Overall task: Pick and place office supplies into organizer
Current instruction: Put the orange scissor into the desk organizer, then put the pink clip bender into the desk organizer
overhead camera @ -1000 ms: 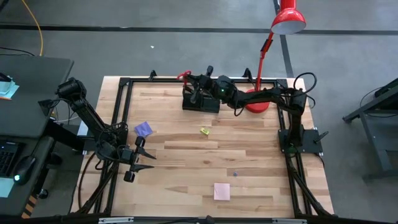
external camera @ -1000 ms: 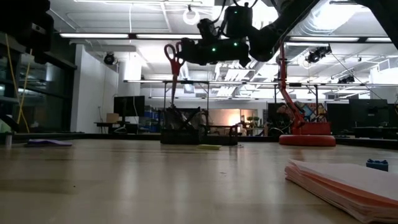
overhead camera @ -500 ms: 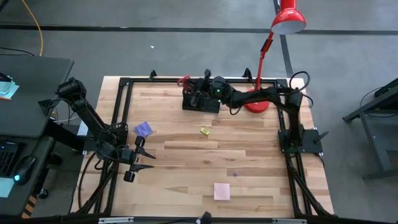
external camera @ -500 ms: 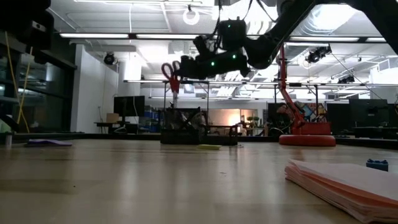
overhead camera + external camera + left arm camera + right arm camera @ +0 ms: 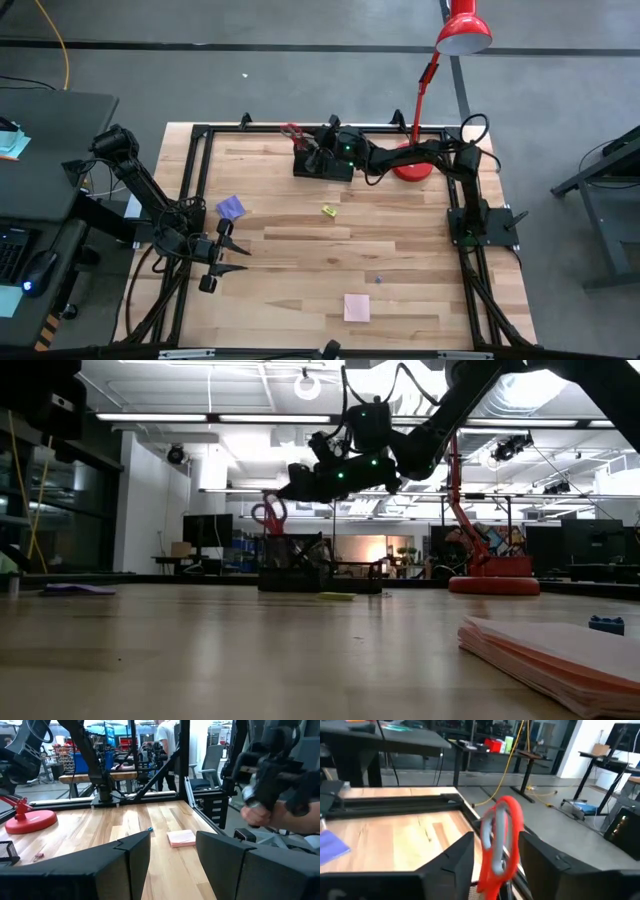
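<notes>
High view, table (image 5: pixel 300 260): pale wood planks with a black metal frame around the edge.
Lamp (image 5: pixel 462 30): glossy red shade on a thin red stem, round red base by the far edge.
Organizer (image 5: pixel 322 165): small black box, near the far edge, beside the lamp base.
Right gripper (image 5: pixel 316 150): above the organizer; fingers parted, the scissors (image 5: pixel 500 840) stand between them, and I cannot tell if they are gripped.
Scissors: smooth red loop handles, upright at the organizer.
Left gripper (image 5: pixel 235 258): fingers parted, holding nothing, at the left side.
Pink pad (image 5: pixel 357 307): flat square, near edge.
Purple pad (image 5: pixel 231 208): flat, left side.
Yellow piece (image 5: pixel 327 210): tiny, mid-table.
</notes>
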Available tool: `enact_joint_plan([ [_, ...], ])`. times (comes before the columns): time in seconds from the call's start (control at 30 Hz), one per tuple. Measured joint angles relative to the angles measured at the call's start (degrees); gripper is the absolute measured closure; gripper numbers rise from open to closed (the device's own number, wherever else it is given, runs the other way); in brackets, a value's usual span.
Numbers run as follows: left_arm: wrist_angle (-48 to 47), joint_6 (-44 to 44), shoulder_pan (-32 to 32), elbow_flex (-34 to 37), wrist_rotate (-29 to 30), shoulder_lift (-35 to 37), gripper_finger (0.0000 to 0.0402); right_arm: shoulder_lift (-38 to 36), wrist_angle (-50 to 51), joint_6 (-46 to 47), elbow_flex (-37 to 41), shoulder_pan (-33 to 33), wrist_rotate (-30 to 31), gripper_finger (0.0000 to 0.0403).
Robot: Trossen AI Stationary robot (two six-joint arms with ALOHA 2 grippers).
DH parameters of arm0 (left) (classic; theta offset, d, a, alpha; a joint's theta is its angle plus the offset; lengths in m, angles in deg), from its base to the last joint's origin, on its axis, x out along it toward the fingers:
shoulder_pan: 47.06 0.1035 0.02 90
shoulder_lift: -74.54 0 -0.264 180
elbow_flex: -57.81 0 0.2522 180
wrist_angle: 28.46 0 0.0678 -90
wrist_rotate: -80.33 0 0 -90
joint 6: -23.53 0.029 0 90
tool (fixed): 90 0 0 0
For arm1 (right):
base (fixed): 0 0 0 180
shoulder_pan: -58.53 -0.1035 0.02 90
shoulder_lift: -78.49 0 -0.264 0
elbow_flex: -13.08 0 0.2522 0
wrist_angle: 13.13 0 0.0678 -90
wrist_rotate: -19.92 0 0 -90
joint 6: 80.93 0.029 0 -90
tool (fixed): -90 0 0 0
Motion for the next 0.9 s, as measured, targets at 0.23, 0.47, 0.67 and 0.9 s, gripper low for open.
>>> enact_joint_plan([
  [0.23,-1.54,-0.26,-0.02,0.02,-0.02,-0.02,0.0252,-5.06,4.76,-2.05,-0.94,-4.67,-1.18,0.0219],
  [0.47,-2.02,-0.28,-0.02,0.02,-0.02,-0.02,0.0252,-14.77,27.86,-5.1,-0.9,-11.24,8.03,0.0228],
  [0.67,-2.01,0.02,-0.02,0.0,-0.02,-0.02,0.0252,-21.98,52.14,8.16,-0.9,-13.09,7.76,0.025],
  [0.9,1.01,3.13,0.0,0.02,-0.02,0.0,0.0252,-22.73,71.76,18.25,-0.9,-9.8,0.22,0.0267],
])
